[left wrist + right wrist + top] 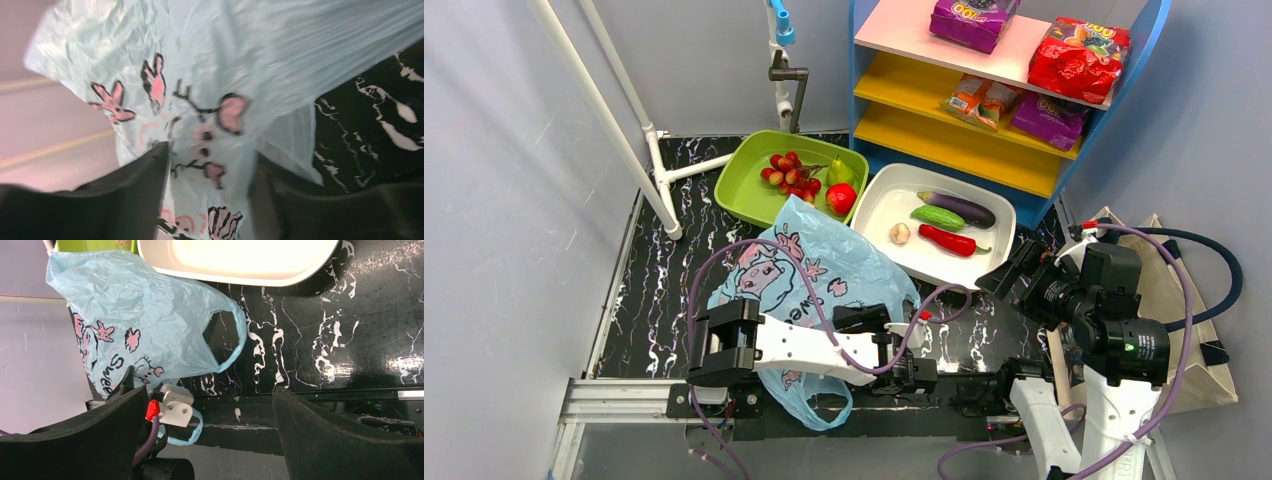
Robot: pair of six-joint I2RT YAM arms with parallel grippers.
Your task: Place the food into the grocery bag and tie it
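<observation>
Top view: grocery bag [824, 265] lies against the green tray [744, 195] holding berries [786, 170] and round red fruit [841, 198]; red pepper [949, 240] in the white tray [879, 205]; left wrist: left gripper [210, 165] fingers apart, bag film between them; right wrist: right gripper [209, 390] gaping wide, holding nothing, near the bag

Bright, even light from overhead, soft shadows. My left wrist cam's smeared w/ motion blur on the grocery bag [210, 75]; right cam sharp, white tray [235, 260] blown out, glare on table [400, 365]
</observation>
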